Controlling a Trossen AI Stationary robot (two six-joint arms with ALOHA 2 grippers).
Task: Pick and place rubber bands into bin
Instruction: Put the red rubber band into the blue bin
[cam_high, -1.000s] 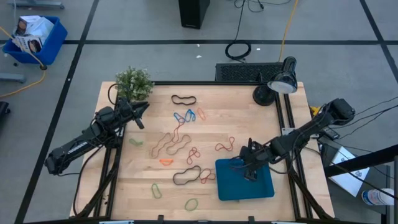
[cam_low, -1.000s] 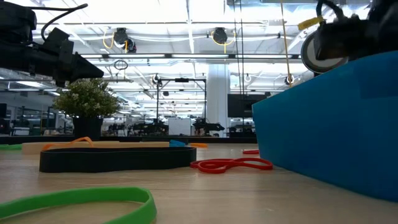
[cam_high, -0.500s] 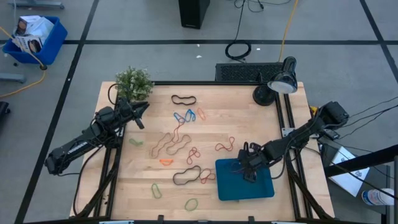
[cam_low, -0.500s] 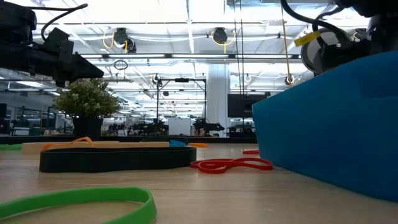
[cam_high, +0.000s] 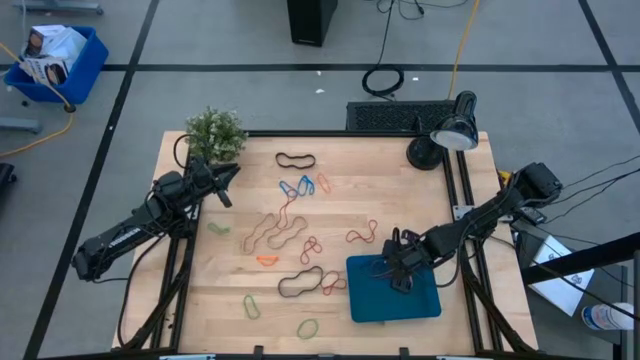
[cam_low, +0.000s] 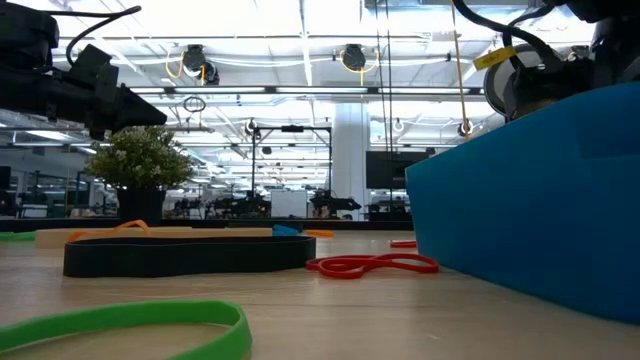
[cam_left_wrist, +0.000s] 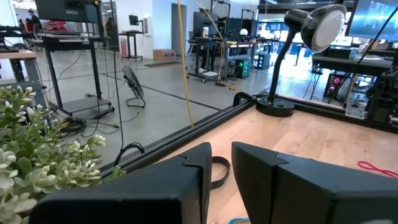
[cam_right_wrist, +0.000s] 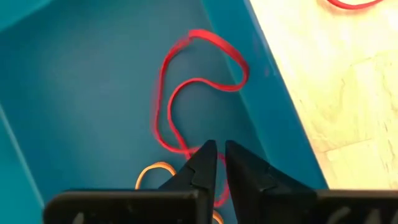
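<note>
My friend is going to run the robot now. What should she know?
Right gripper: over the bin, fingers parted a crack, letting go of a red band that lies inside. An orange band is in there too.
Left gripper: waiting by the plant, fingers slightly apart, holding nothing.
Done: at least two bands binned.
Left: many bands on the table, like the black one and the green one.
</note>
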